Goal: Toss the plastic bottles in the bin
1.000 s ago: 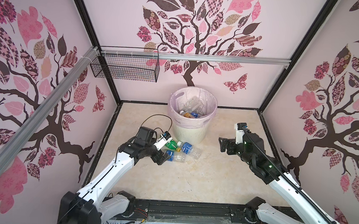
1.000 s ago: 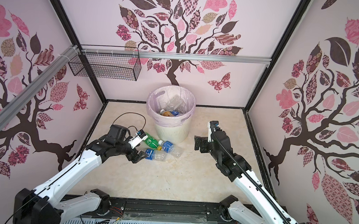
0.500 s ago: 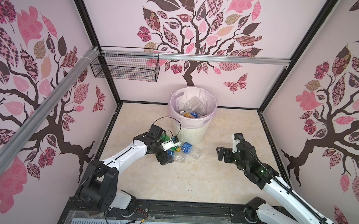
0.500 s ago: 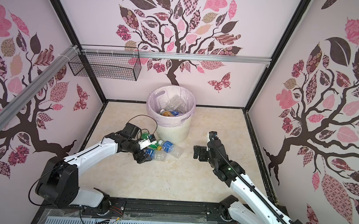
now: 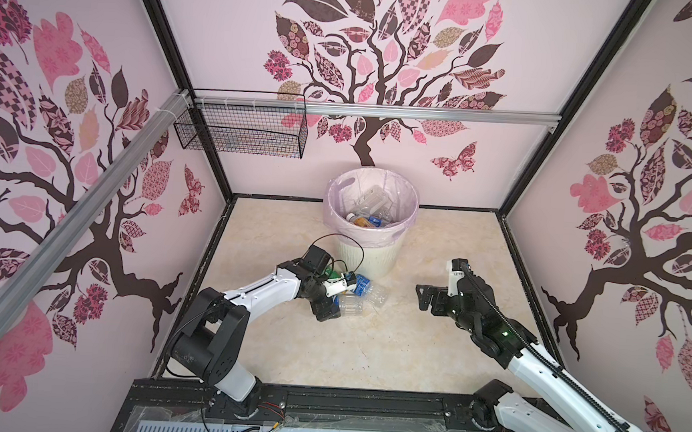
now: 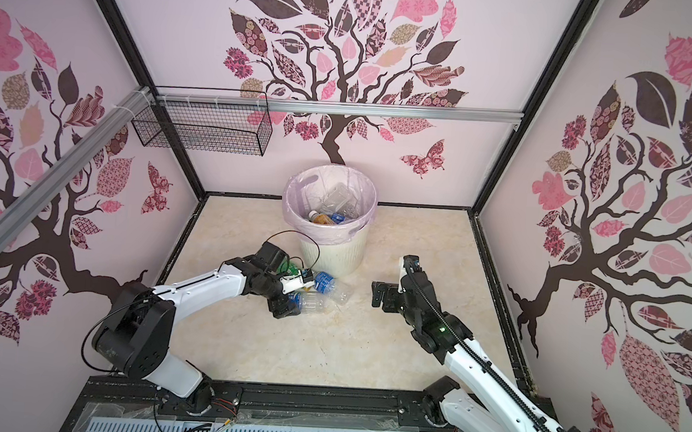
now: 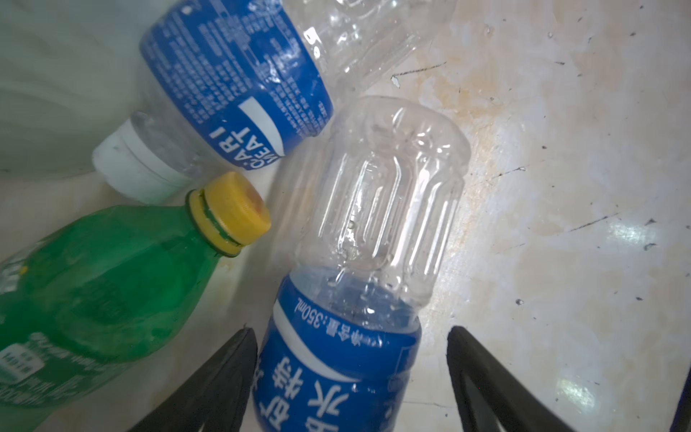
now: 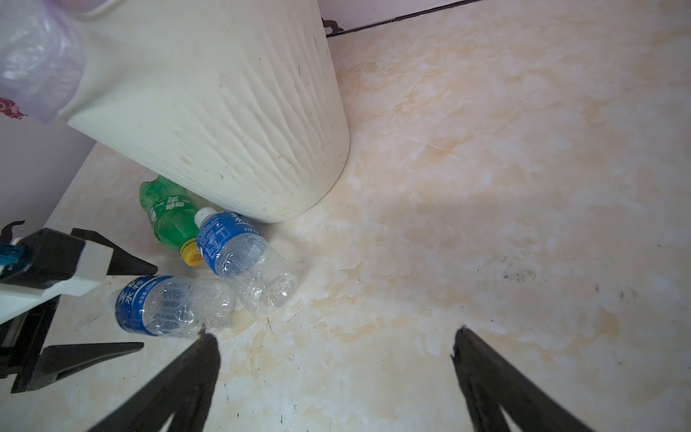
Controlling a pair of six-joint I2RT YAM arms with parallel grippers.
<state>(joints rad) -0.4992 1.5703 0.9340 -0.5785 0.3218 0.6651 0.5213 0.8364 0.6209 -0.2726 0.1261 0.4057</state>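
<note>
- the bin stands upright towards the back of the marbled surface, with a pale pink bag folded over its rim.
- several bottles lie inside it, some clear and some with blue labels.
- three more lie on their sides on the surface at the bin's foot, on the left arm's side.
- the green bottle, with a yellow cap, lies right up against the bin's base.
- the white-capped bottle, clear with a blue label, lies just beside the green one, its cap towards the bin.
- the third bottle, also clear with a blue label, lies nearest the front, its clear end just beside the white-capped one.
- the left tool is down low over the third bottle with one finger on either side of the blue label.
- it is parted, not clamped: one finger looks to be at the label, and bare surface shows between the bottle and the other.
- the right tool hangs over bare surface on the other side of the bin, spread wide with nothing between its fingers, well apart from the bottles.
- a black wire basket hangs from the rail on the back wall.
</note>
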